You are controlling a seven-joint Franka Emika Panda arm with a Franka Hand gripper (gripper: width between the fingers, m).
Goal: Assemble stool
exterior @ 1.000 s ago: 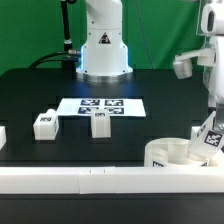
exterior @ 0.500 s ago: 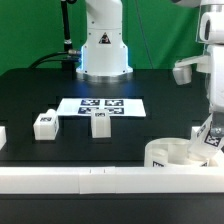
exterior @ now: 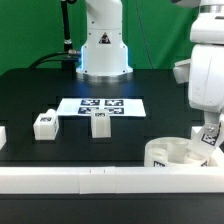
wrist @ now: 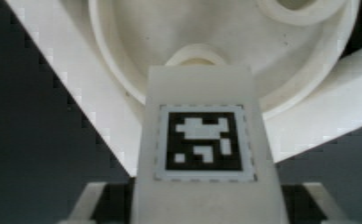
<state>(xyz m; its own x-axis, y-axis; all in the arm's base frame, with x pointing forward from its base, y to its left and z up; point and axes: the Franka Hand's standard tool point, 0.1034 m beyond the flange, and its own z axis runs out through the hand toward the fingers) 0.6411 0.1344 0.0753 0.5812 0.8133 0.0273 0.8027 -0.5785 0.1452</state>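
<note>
The round white seat (exterior: 168, 153) lies at the exterior view's right, against the front rail. My gripper (exterior: 209, 128) is shut on a white block leg (exterior: 209, 138) with a tag and holds it, slightly tilted, at the seat's right side. In the wrist view the held leg (wrist: 203, 140) fills the middle between my fingers (wrist: 100, 202), with the seat's ring (wrist: 116, 70) right behind its far end. Two more legs stand on the table: one (exterior: 43, 124) at the left and one (exterior: 99, 123) at the front edge of the marker board (exterior: 100, 104).
A long white rail (exterior: 90, 179) runs along the table's front edge. A small white piece (exterior: 2, 135) shows at the far left edge. The robot base (exterior: 104, 50) stands at the back centre.
The arm has lowered slightly and closed its gripper; the held leg has moved slightly down with it. The seat and loose legs have not moved.
</note>
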